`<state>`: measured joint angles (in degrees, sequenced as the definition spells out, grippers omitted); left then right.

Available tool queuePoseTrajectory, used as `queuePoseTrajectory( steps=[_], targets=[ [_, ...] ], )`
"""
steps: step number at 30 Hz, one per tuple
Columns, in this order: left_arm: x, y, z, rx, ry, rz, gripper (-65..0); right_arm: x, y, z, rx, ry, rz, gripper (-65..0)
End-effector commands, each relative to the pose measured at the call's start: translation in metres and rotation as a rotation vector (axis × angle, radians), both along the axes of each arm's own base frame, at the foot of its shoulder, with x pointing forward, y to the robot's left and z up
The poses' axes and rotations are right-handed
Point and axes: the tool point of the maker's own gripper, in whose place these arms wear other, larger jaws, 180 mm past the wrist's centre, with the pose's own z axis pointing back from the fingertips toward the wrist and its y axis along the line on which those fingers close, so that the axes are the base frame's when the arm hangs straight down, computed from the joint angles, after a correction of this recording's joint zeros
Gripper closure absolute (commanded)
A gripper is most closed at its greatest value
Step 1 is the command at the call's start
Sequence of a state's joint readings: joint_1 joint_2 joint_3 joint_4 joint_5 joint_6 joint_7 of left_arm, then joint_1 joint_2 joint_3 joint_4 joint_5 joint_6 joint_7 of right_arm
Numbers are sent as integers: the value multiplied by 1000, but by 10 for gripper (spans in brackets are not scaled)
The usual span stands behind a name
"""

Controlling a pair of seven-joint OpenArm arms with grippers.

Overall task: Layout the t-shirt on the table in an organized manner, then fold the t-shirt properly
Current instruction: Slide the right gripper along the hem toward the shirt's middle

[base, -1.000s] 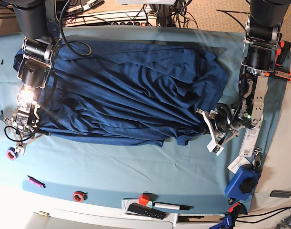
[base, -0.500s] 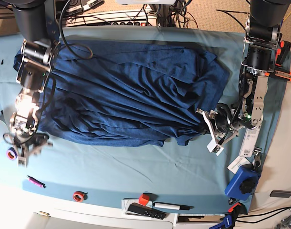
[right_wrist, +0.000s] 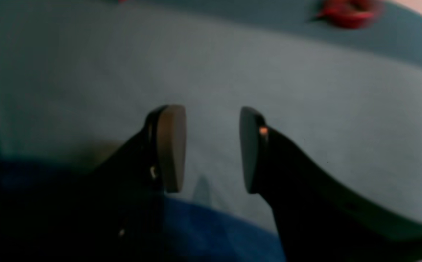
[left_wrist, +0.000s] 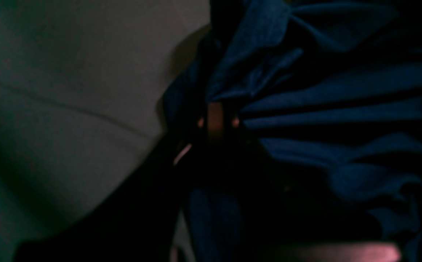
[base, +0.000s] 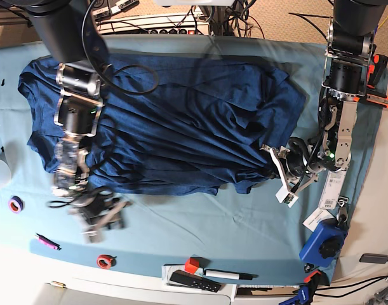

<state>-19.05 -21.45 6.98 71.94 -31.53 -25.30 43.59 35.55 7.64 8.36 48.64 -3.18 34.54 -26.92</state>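
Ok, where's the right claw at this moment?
In the base view the right claw is at lower left, open over the table, just past the shirt's near edge.

The base view is bright and evenly lit from above, but the right gripper (base: 98,216) is smeared by motion blur. Both wrist views are dim and soft; the t-shirt (left_wrist: 323,109) is almost black in shadow.

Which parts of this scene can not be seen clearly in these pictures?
- Base view: the right gripper is motion-blurred; its jaws smear.
- Left wrist view: the left gripper is dark, its jaws buried in the dark blue knit t-shirt.
- Right wrist view: a red object at the top edge is blurred.
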Motion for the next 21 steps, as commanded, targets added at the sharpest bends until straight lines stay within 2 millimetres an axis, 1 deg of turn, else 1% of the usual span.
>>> queuePoseTrajectory(
  steps=[1, 5, 9, 11, 12, 13, 16, 17, 21],
  targets=[
    [15, 3, 21, -16, -63, 6, 0, 13, 0, 25, -24, -56, 17, -251],
    [15, 2, 21, -17, -63, 6, 0, 1, 22, -8, -147, 58, 105, -251],
    [15, 2, 21, -17, -64, 5, 0, -6, 23, -42, -232, 118, 87, -250],
    [15, 2, 21, -17, -64, 5, 0, -8, 19, -51, -281, 130, 69, -245],
    [15, 2, 21, -17, -64, 5, 0, -7, 16, -53, -305, 128, 57, -225],
    [15, 2, 21, -17, -63, 5, 0, -6, 13, -53, -328, 121, 46, -182],
    [15, 2, 21, -17, -63, 6, 0, 0, 4, -47, -367, 91, 12, -21],
    [15, 3, 21, -17, -63, 6, 0, 3, 0, -44, -384, 79, -6, 0],
    [15, 3, 21, -16, -63, 6, 0, 15, -21, -27, -464, 25, -104, 0]
  ],
)
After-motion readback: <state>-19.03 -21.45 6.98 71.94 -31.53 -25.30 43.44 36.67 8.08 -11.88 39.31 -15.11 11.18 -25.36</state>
